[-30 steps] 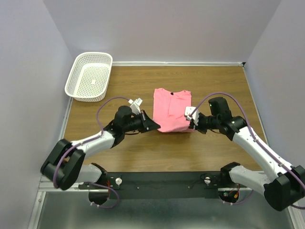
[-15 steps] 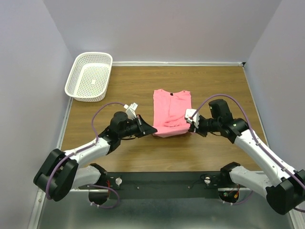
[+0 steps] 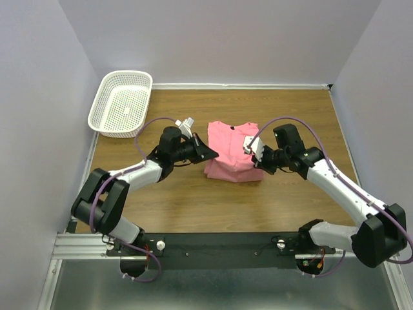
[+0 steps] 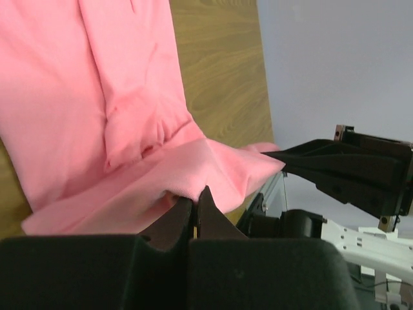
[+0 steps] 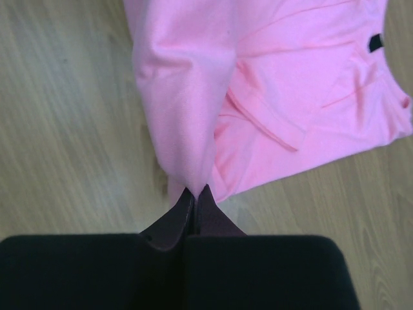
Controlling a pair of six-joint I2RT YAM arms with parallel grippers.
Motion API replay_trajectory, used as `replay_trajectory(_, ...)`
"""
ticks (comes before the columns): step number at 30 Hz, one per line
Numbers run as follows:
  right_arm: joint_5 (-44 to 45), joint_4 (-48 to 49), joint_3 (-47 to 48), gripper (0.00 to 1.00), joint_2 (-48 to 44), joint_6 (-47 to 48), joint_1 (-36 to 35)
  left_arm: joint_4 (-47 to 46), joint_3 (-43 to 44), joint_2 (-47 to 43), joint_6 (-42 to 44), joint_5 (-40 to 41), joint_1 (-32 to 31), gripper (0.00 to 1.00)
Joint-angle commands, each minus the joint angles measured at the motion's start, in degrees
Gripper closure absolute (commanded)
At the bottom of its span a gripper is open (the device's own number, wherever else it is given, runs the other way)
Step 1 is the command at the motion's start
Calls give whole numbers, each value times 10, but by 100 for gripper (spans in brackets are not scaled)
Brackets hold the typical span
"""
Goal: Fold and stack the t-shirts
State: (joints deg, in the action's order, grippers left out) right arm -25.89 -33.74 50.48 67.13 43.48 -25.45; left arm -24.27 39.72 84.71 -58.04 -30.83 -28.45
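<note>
Lying near the middle of a brown wooden tabletop (image 3: 193,200) is a plain pink short-sleeved t-shirt of soft cloth (image 3: 231,152), partly folded into a narrow oblong with its neck end toward the far wall. Two white and black robot arms reach in from the near edge, one on each side of it.

The left gripper (image 4: 195,205) has its dark fingers pressed together, pinching a fold of pink cloth at the shirt's left side. The right gripper (image 5: 195,197) is likewise closed tight on a pinch of cloth at the shirt's right side. The strip of cloth stretched between the two is raised above the flatter part of the shirt, which rests on the wood beyond it. In the left wrist view, the right gripper's fingers meet the far corner of that raised strip.

A white plastic mesh basket (image 3: 121,103) sits at the far left corner, well apart from the shirt.
</note>
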Motion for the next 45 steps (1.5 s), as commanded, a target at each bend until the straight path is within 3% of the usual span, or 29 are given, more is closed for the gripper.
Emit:
replay_trajectory(1, 86, 65, 45, 100, 34, -17, 0, -14, 47, 48, 23, -33, 21, 100)
replay_trajectory(14, 107, 111, 161, 100, 221, -18, 42, -1, 182, 183, 35, -67, 60, 100)
replay_trajectory(30, 106, 116, 256, 99, 342, -17, 86, 38, 315, 317, 56, -89, 94, 100)
replay_trajectory(37, 117, 121, 292, 91, 391, -28, 92, 55, 364, 356, 51, -83, 105, 99)
replay_trajectory(40, 138, 144, 328, 76, 428, -68, 95, 53, 381, 368, 43, -71, 117, 79)
replay_trajectory(41, 152, 158, 338, 70, 437, -84, 95, 53, 388, 372, 36, -60, 121, 65)
replay_trajectory(42, 166, 171, 355, 53, 458, -115, 95, 53, 395, 373, 35, -55, 124, 60)
replay_trajectory(45, 238, 221, 394, 48, 492, -187, 98, 48, 429, 375, 30, -34, 132, 50)
